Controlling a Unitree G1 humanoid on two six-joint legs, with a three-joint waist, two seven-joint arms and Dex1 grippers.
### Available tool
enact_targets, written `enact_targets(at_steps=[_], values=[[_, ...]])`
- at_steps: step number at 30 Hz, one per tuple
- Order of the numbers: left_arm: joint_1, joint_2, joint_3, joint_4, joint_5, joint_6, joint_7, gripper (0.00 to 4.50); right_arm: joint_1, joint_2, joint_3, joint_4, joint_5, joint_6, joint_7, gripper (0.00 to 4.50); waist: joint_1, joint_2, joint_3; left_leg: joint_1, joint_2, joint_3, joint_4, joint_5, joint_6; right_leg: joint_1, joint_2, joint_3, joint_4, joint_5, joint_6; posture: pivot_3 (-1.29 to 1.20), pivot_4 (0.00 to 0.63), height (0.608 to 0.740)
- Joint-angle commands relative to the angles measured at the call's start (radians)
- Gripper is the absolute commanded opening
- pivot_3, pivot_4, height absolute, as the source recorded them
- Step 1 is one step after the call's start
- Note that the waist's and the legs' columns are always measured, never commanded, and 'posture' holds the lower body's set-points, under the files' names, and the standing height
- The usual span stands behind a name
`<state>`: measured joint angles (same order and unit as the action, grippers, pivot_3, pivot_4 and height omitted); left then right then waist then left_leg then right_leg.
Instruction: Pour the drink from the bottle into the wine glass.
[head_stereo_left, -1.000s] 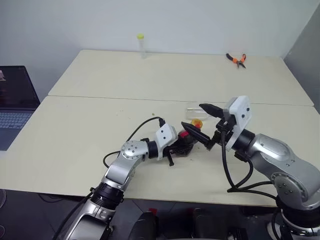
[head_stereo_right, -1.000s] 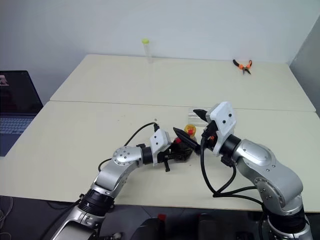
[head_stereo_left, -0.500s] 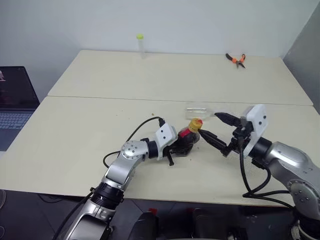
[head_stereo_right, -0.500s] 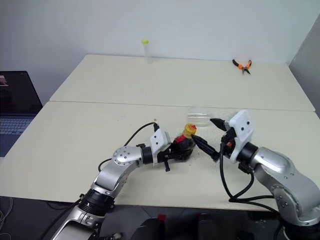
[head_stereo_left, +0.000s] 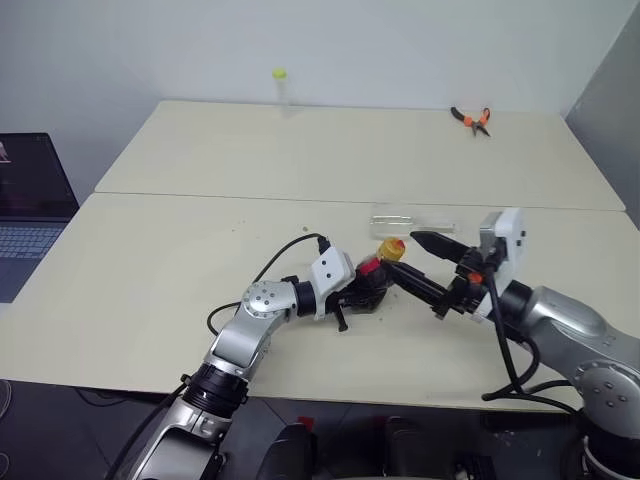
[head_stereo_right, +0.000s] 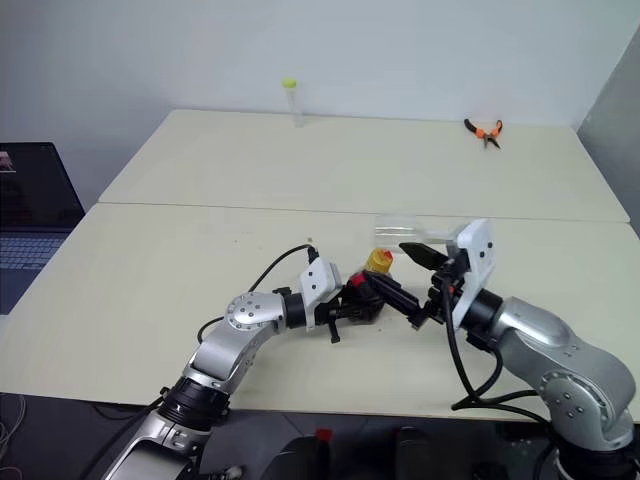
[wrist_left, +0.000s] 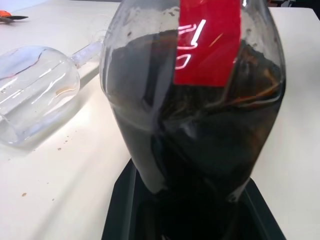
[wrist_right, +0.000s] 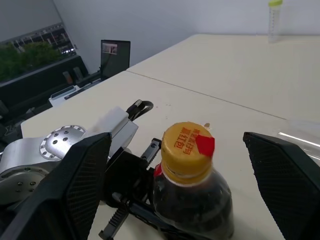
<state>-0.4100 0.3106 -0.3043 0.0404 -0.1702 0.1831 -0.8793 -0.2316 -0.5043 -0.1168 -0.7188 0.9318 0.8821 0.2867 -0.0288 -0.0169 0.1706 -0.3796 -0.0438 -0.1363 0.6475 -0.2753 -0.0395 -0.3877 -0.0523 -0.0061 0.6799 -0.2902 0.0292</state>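
Two grippers at the capped bottle

Left gripper (head_stereo_left: 352, 297) is clamped on the bottle's (head_stereo_right: 370, 287) dark belly, upright on the table (head_stereo_left: 180, 250); right gripper (head_stereo_right: 407, 275) stands wide, its fingers either side of the yellow cap (wrist_right: 186, 146), not touching. Glass (wrist_left: 37, 92) lies on its side just beyond the bottle, empty. Thin plastic, full of drink (wrist_left: 200, 150), will likely dent under squeeze and feel heavy: grip low on the body, twist the cap by its ribbed edge. Glass is fragile and slippery; take its stem.
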Motion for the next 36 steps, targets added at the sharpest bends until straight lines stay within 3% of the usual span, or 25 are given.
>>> enact_targets(at_steps=[1,8,9,11,19,30,34,36], values=[[-0.018,-0.004,0.015,-0.026,-0.004,-0.02,0.001,0.64,-0.03,0.01,0.017,0.009,-0.033,-0.02,-0.026,4.5,0.0,0.0,0.0,0.0,0.0,0.0,0.0,0.0,-0.001,0.0,0.0,0.0,0.0,0.0,0.0,0.0,0.15,0.74],[-0.016,-0.001,0.018,-0.03,-0.003,-0.018,0.003,0.64,-0.044,0.012,0.027,0.022,-0.045,-0.026,-0.01,4.5,0.0,0.0,0.0,0.0,0.0,0.0,0.0,0.001,-0.002,0.0,0.0,0.0,0.0,0.0,0.0,0.0,0.15,0.74],[-0.016,-0.002,0.018,-0.031,-0.004,-0.017,0.003,0.64,-0.044,0.009,0.032,0.022,-0.051,-0.027,-0.007,4.32,0.0,0.0,0.0,0.0,0.0,0.0,0.0,0.001,-0.002,0.0,0.0,0.0,0.0,0.0,0.0,0.0,0.15,0.74],[-0.016,-0.003,0.017,-0.033,-0.005,-0.015,0.004,0.64,-0.043,0.004,0.043,0.017,-0.063,-0.03,0.0,3.87,0.0,0.0,0.0,0.0,0.0,0.0,0.0,0.001,-0.002,0.0,0.0,0.0,0.0,0.0,0.0,0.0,0.15,0.74],[-0.017,-0.004,0.015,-0.034,-0.006,-0.015,0.002,0.64,-0.034,0.023,0.044,0.012,-0.066,-0.052,0.005,1.2,0.0,0.0,0.0,0.0,0.0,0.0,0.0,0.001,-0.002,0.0,0.0,0.0,0.0,0.0,0.0,0.0,0.15,0.74],[-0.01,-0.014,0.018,-0.036,-0.008,-0.021,0.011,0.64,0.034,0.108,-0.103,0.008,0.093,-0.094,-0.056,1.21,0.0,0.0,0.0,0.0,0.0,0.0,0.0,0.001,-0.002,0.0,0.0,0.0,0.0,0.0,0.0,0.0,0.15,0.74],[-0.013,-0.03,0.034,-0.038,-0.025,-0.027,0.02,0.64,0.101,0.045,-0.155,0.016,0.014,-0.125,-0.047,1.21,0.0,0.0,0.0,0.0,0.0,0.0,0.0,0.0,0.0,0.0,0.0,0.0,0.0,0.0,0.0,0.0,0.15,0.74],[-0.016,-0.042,0.048,-0.045,-0.044,-0.022,0.024,0.64,0.176,-0.01,-0.161,0.051,-0.115,-0.186,-0.021,1.21,0.002,0.0,0.0,0.0,0.0,0.0,0.0,0.0,0.0,0.0,0.0,0.0,0.0,0.0,0.0,0.0,0.15,0.74]])
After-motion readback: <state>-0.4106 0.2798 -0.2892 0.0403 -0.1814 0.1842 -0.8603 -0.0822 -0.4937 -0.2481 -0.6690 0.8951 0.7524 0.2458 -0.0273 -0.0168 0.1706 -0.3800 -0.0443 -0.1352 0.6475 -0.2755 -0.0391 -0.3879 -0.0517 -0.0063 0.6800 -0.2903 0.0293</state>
